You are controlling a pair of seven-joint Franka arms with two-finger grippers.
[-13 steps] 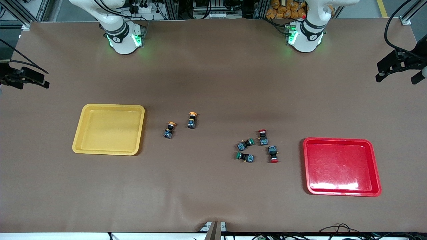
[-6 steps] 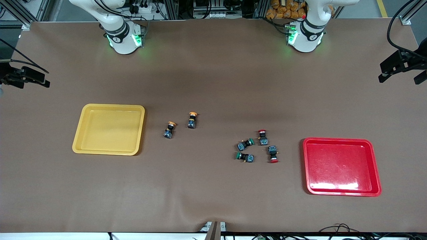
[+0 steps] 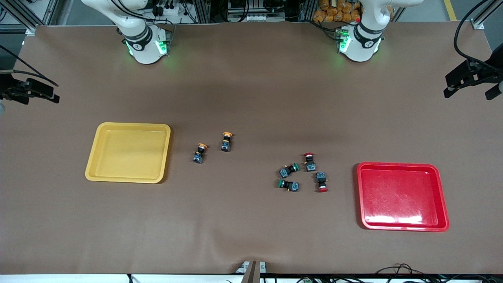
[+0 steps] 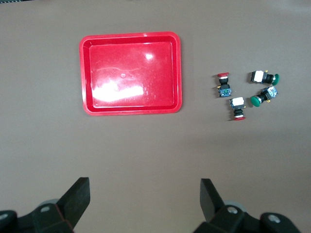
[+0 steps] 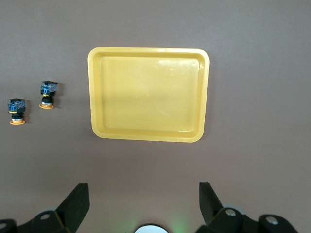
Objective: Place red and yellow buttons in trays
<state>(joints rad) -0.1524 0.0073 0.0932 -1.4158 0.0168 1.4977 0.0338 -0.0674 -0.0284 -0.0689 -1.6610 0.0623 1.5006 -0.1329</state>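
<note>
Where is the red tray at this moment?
The red tray lies flat on the table toward the left arm's end, with nothing in it, beside the cluster of red buttons and green buttons.

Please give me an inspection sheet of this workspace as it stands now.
Surface: brown table, slightly wrinkled near the front camera.
Job's things: yellow tray and red tray, both empty; two yellow buttons on the table beside the yellow tray; two red buttons beside the red tray.
Clutter: two green buttons next to the red ones.
Grippers: left gripper open, over the table by the red tray; right gripper open, by the yellow tray.
Cables: black cables at the left arm's end.
Surroundings: nothing seen.
</note>
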